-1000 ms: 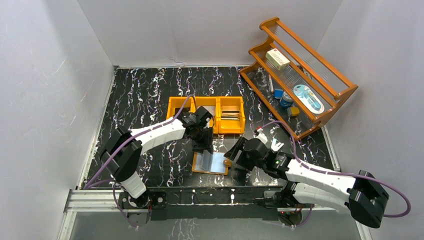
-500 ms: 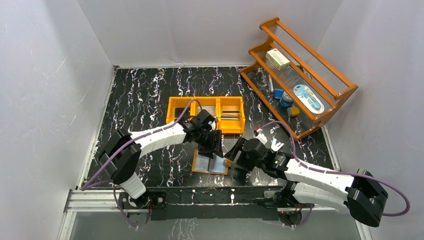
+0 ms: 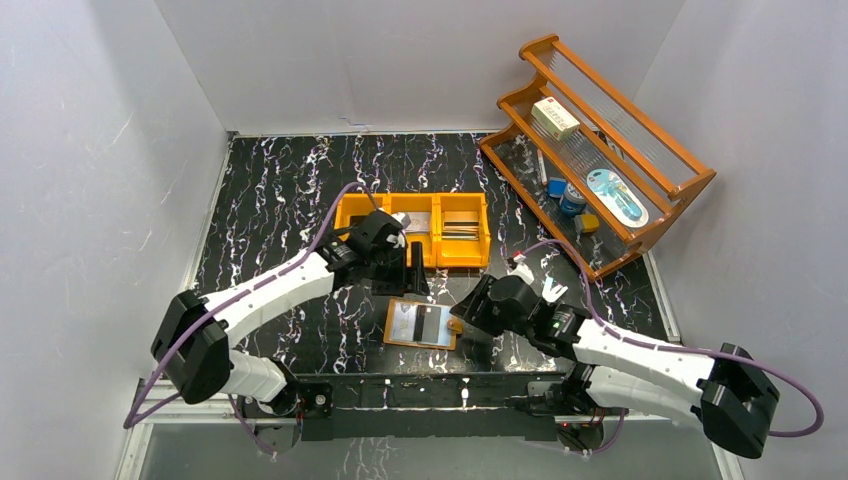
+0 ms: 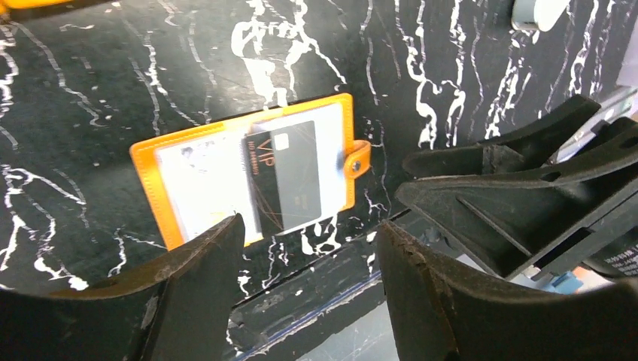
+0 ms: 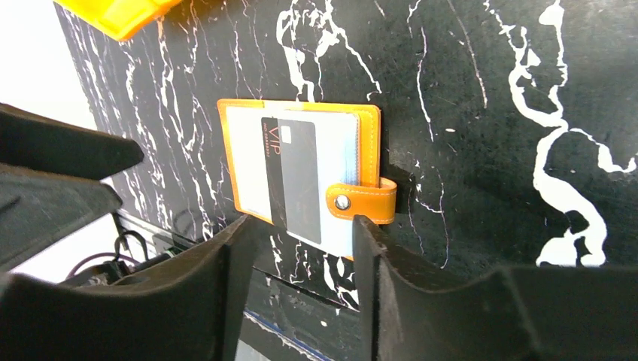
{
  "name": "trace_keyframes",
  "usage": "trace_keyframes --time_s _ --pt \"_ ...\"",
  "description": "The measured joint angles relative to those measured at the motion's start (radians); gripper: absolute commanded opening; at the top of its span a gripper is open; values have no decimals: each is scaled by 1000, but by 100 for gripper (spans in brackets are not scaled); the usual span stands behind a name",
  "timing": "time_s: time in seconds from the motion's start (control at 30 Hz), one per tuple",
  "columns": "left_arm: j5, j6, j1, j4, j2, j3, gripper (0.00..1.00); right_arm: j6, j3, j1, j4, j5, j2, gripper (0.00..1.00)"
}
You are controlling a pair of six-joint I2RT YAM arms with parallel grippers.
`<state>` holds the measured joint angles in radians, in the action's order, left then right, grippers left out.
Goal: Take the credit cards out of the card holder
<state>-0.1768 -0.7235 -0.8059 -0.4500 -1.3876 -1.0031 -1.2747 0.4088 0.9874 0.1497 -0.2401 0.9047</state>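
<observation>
The card holder (image 3: 400, 327), a tan-orange wallet, lies open near the table's front edge. A black credit card (image 3: 432, 323) lies across its pale sleeves. The left wrist view shows the card holder (image 4: 195, 169), the card (image 4: 286, 177) and the strap tab (image 4: 357, 159). The right wrist view shows the card holder (image 5: 244, 158), the card (image 5: 297, 180) and the tab (image 5: 361, 201). My left gripper (image 3: 413, 278) (image 4: 310, 226) is open and empty, just behind the wallet. My right gripper (image 3: 468, 312) (image 5: 302, 223) is open and empty, beside the tab.
An orange three-compartment bin (image 3: 350, 215) stands behind the wallet, with flat cards in its right compartment (image 3: 460, 226). A wooden rack (image 3: 600, 150) with small items stands at the back right. The table's front rail (image 3: 420, 390) runs just below the wallet.
My left gripper has lifted off the wallet and drawn back toward the bin. A black card now shows on the open wallet. The right gripper has barely moved.
</observation>
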Motion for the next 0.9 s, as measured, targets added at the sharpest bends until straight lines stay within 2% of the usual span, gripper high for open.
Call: trace_keyframes --time_s 0.2,0.43,0.63,0.9 --pt "13 -13 35 -3 6 76 64 68 67 0 -20 68 134 43" --pt "10 -82 53 32 72 187 67 124 170 0 -72 156 311 44" --pt "-14 -137 63 132 162 258 69 121 167 0 -102 204 383 44" --pt "-110 -186 64 272 147 327 70 76 123 0 -127 222 428 43"
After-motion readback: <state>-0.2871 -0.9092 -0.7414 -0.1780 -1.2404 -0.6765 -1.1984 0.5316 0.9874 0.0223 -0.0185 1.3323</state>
